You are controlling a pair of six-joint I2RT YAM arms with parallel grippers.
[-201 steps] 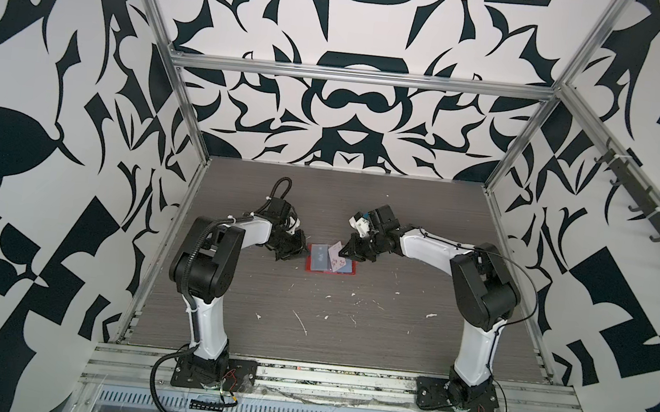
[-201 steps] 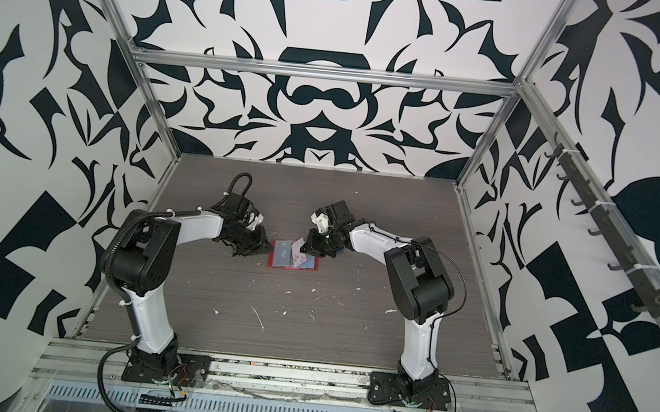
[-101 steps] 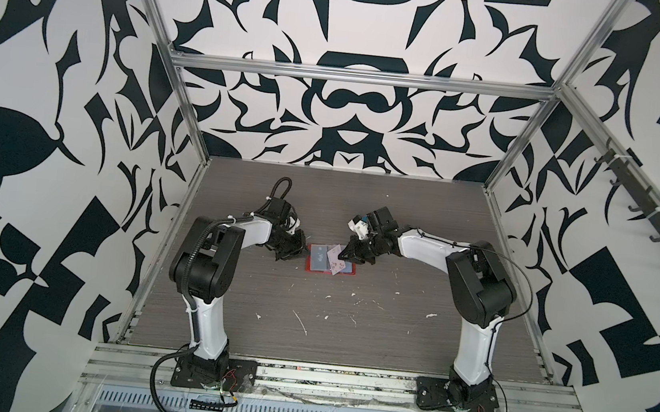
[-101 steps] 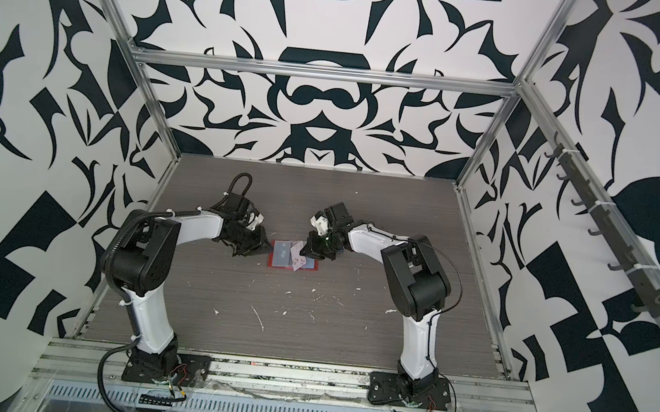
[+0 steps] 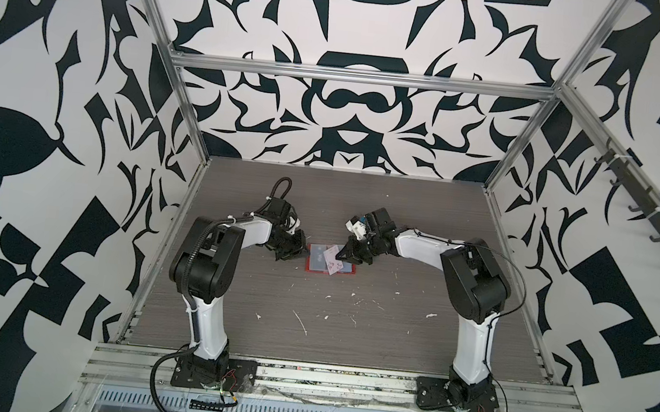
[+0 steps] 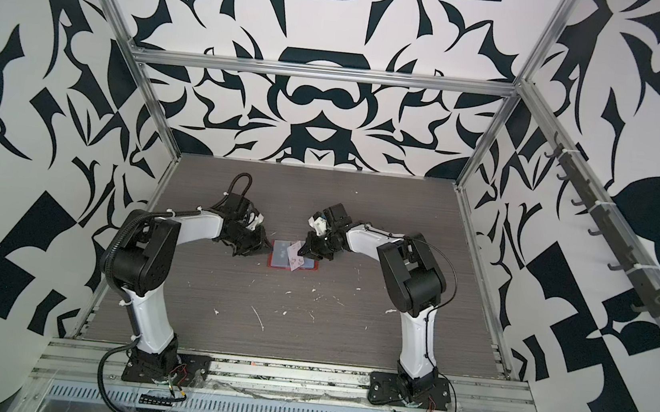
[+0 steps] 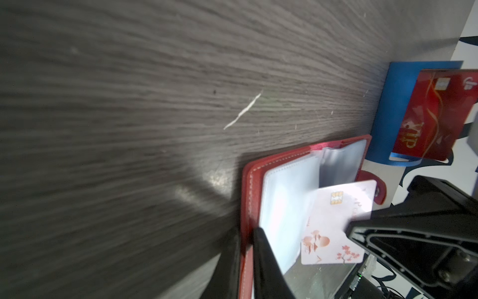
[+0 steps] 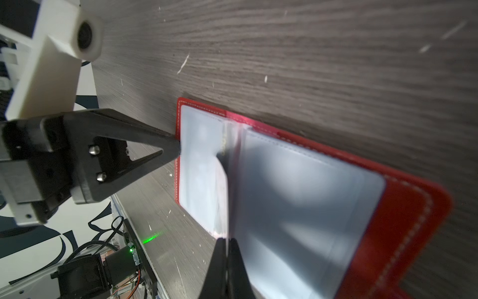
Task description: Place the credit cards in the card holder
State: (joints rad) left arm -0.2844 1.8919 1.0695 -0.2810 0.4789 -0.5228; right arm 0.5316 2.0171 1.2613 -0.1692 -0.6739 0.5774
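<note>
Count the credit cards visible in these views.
2. A white card is pinched in the right end effector at the open card holder; a red card stands in the blue rack. Others may be hidden in the rack or pockets.

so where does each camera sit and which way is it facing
Both top views: one head high above the front rail, facing down toward the back wall; left arm and right arm, card holder between them.
Left wrist: on the left arm, facing along the left fingers clamping the card holder; right fingers hold the white card.
Right wrist: on the right arm, facing along the right fingers; left fingers at the holder's edge.
Shared: all show the open card holder.
</note>
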